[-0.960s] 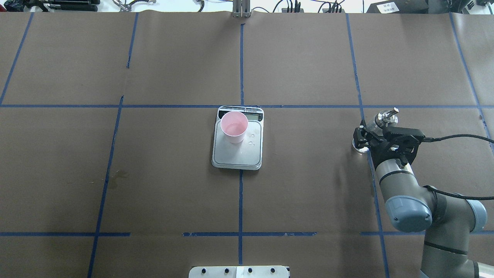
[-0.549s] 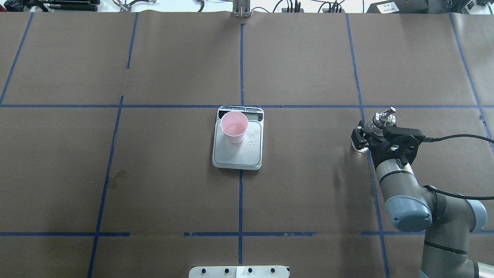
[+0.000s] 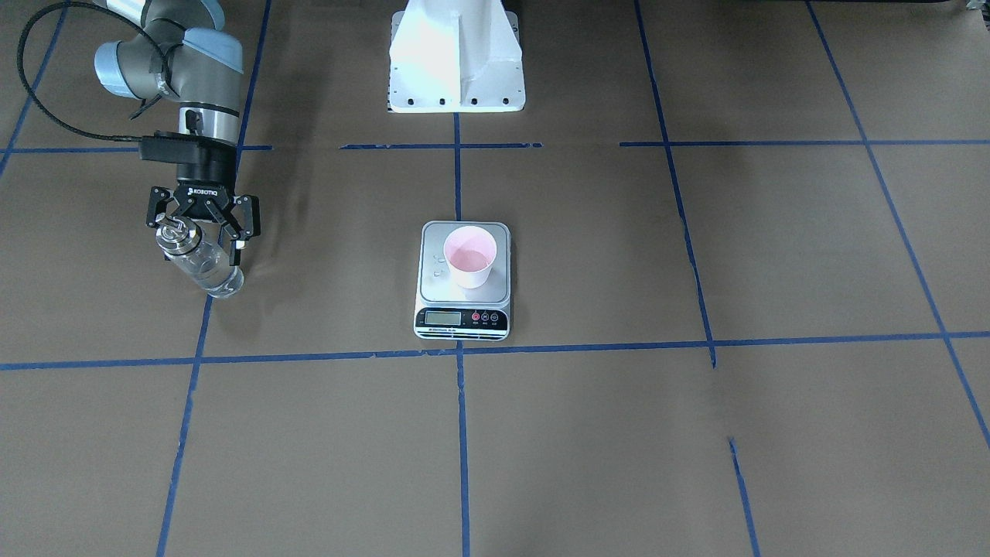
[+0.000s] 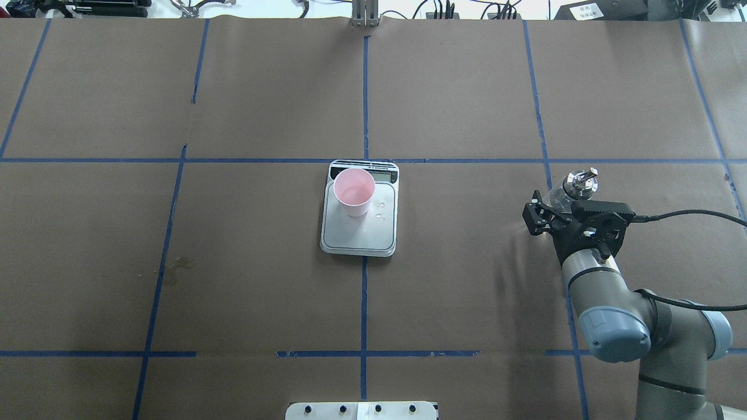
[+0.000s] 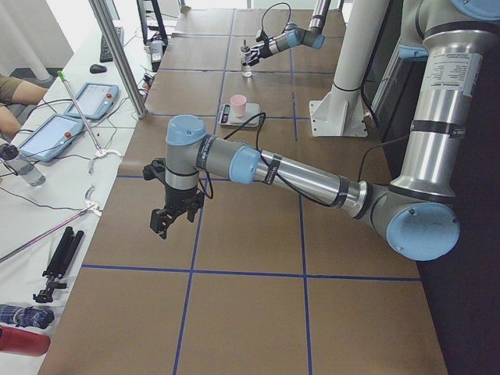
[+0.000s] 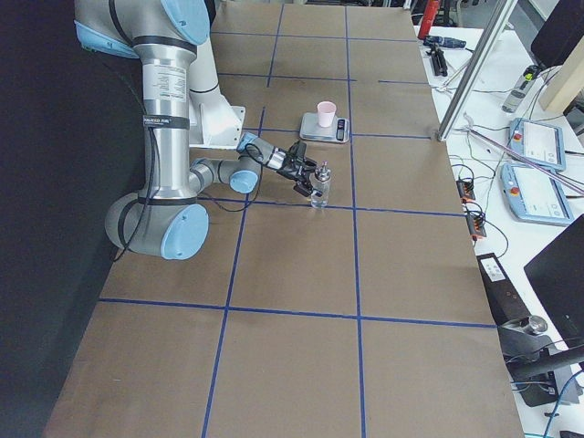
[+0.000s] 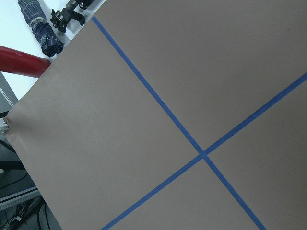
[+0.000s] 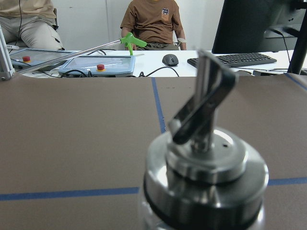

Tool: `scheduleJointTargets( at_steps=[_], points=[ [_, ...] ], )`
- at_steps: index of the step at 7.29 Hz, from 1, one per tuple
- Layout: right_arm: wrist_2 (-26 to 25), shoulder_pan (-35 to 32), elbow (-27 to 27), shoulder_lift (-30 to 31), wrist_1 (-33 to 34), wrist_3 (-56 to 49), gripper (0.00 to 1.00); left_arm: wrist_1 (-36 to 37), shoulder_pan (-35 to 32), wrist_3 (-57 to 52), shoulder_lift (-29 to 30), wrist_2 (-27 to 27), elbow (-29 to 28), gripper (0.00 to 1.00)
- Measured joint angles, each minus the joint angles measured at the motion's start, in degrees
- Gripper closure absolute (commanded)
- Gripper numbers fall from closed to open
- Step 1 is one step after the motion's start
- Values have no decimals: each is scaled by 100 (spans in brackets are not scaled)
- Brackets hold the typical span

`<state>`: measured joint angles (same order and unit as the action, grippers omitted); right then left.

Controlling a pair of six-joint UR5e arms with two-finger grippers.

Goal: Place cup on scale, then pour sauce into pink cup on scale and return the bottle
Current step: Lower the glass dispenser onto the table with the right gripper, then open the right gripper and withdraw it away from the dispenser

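Pourer top of the bottle (image 8: 204, 182) fills the right wrist view, all blur, glass body cut off at the bottom edge. Digits on the scale (image 3: 495, 294) display, too small to read. And the left gripper (image 5: 162, 226), seen only from the side: fingers spread wide.

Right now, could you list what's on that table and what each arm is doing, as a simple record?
cup: pink, upright on the scale, toward its display end
scale: mid-table, a few drops on its plate beside the cup
bottle: clear, metal spout, standing on the table at the robot's right
right tool: open, close by the bottle's top, not gripping it
left tool: hangs over bare table far from the scale; open
display: too small to read
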<state>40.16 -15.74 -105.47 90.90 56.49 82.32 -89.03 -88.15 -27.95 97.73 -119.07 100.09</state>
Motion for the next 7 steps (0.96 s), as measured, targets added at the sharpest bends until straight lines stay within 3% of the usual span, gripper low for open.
scheduleJointTargets(
  at_steps=[5, 7],
  points=[
    [-187, 695, -597, 879, 2, 79, 0, 0, -29, 0, 0, 6, 9, 0],
    [-210, 989, -1278, 1552, -2, 85, 0, 0, -32, 0, 0, 1, 13, 0]
  ],
)
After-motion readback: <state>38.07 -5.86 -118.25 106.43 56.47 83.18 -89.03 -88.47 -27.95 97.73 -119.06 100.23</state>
